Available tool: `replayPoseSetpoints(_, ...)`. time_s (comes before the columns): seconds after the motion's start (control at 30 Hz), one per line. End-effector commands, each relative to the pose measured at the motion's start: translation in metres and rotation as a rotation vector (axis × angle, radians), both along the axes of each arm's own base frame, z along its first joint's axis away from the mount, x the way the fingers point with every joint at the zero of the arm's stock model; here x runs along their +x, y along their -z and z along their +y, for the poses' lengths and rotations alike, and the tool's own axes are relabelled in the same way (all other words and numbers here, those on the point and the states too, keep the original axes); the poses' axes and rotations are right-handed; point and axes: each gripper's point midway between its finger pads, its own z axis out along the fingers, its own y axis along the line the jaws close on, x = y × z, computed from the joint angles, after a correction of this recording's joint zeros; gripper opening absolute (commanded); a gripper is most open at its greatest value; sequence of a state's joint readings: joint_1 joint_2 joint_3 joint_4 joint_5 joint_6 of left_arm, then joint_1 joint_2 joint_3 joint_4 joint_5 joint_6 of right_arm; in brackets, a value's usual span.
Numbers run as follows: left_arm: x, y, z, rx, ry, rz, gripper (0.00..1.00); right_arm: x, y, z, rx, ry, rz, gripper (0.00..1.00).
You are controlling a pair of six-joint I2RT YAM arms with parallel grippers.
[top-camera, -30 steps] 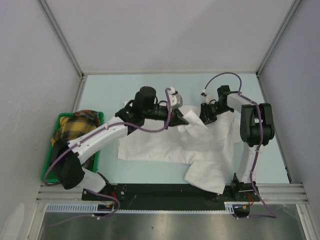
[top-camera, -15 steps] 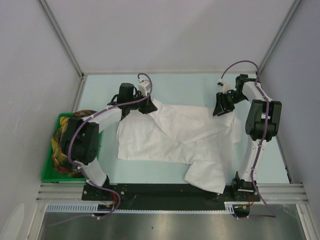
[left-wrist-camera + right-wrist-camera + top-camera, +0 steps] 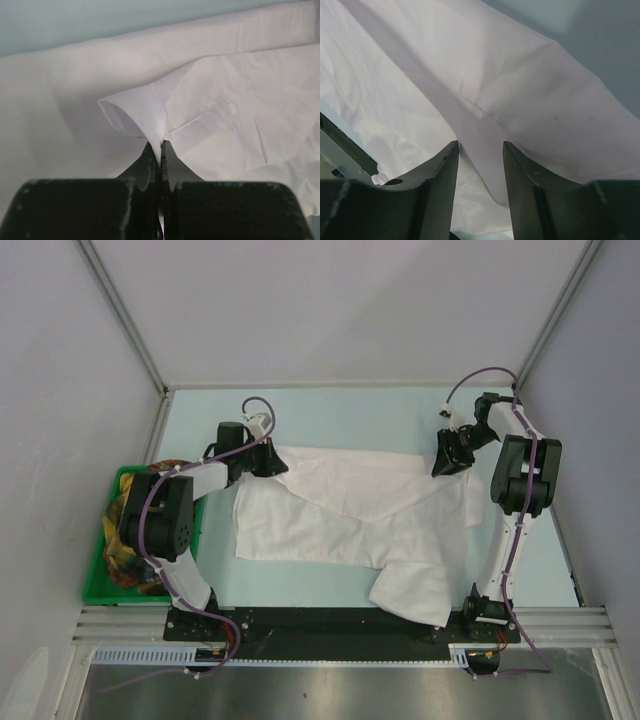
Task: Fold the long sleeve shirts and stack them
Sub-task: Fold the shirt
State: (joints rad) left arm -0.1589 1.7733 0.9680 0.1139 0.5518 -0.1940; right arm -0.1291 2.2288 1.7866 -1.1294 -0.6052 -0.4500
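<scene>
Long sleeve shirt (image 3: 340, 515): one, plain white, thin, wrinkled. It lies spread across the middle of the counter (image 3: 330, 415), partly folded over itself, with the far edge running as a band from left to right. One sleeve (image 3: 412, 590) trails toward the near edge, close to the right arm's base.

Left end effector (image 3: 272, 462): at the shirt's far left corner, clenched on the cloth. In the left wrist view the jaws meet with a pinched fold of white fabric (image 3: 150, 112) rising from between them (image 3: 160, 152).

Right end effector (image 3: 452, 455): at the shirt's far right corner, released. In the right wrist view the jaws stand apart (image 3: 480, 150), and the cloth (image 3: 485, 90) lies below and between them. Whether the fingers touch it cannot be told.

Counter: pale blue-green, enclosed by white walls.

Basket (image 3: 95, 585): green, at the left edge of the counter beside the left arm. It holds a yellow and dark checked cloth (image 3: 122, 545), bundled.
</scene>
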Motion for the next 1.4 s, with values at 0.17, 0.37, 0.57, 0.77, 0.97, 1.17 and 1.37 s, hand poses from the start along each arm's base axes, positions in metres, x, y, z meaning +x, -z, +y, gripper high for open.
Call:
replayPoseSetpoints(0.17, -0.004, 0.007, 0.025, 0.065, -0.089, 0.087, 0.28, 0.029, -0.064, -0.007, -0.043, -0.060, -0.213, 0.48)
replayPoseSetpoints(0.37, -0.008, -0.030, 0.038, 0.228, 0.200, 0.002, 0.56, 0.048, -0.066, -0.041, -0.229, -0.151, -0.306, 0.64)
replayPoseSetpoints(0.57, 0.030, -0.054, 0.058, 0.504, 0.469, -0.158, 0.82, 0.069, -0.043, -0.059, -0.390, -0.289, -0.373, 0.70)
replayPoseSetpoints(0.77, 0.058, -0.016, 0.071, 0.608, 0.611, -0.068, 0.81, 0.068, -0.024, -0.070, -0.443, -0.358, -0.344, 0.68)
replayPoseSetpoints(0.97, 0.086, 0.003, 0.077, 0.668, 0.606, -0.081, 0.78, 0.063, -0.010, -0.070, -0.443, -0.394, -0.312, 0.58)
replayPoseSetpoints(1.17, 0.099, 0.017, 0.084, 0.696, 0.596, -0.067, 0.62, 0.066, 0.001, -0.061, -0.444, -0.418, -0.310, 0.35)
replayPoseSetpoints(1.37, 0.102, 0.023, 0.085, 0.687, 0.601, -0.076, 0.56, 0.077, 0.001, -0.059, -0.461, -0.417, -0.340, 0.11)
